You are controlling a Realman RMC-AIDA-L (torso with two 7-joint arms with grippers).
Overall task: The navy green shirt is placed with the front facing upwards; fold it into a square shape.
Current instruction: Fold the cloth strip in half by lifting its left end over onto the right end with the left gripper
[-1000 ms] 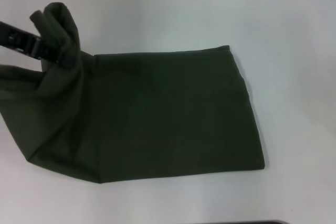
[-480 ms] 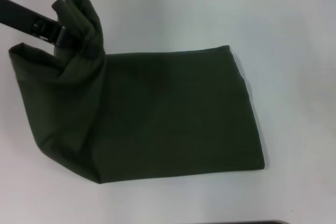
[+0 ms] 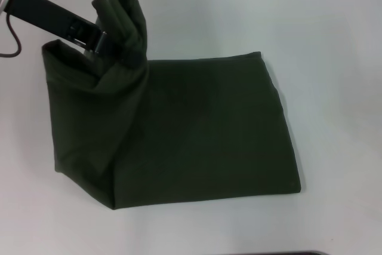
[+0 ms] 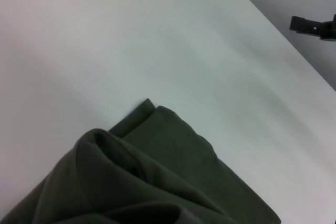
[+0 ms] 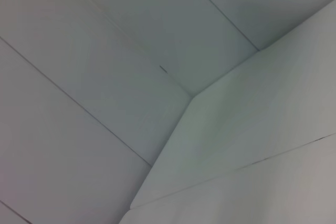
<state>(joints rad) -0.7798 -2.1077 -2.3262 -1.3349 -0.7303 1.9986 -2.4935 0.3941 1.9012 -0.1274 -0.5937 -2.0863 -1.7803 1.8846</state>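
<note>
Your left gripper (image 3: 100, 43) is clamped on a bunched handful of the navy green shirt (image 3: 197, 129), at the far left corner of the cloth. Its jaws stand narrow, pinched onto the gathered fabric, which rises above them in a rounded, rolled lump. The black gripper body reaches in from the upper left, with a pale metal arm section and a thin dark cable behind it.

You see the shirt lying on the white table (image 3: 334, 40), already folded into a rough rectangle with its plain side up; no lettering shows. The right part lies flat and smooth, with straight edges and a neat far right corner. The left part is lifted off the surface and drapes from the grip in soft diagonal creases down to the near left corner.

In your left wrist view the cloth (image 4: 157, 182) looks matte and soft, layered in thick folds with a squared corner resting on the table (image 4: 131, 40).

Your right gripper shows only at the upper right edge of the left wrist view.
</note>
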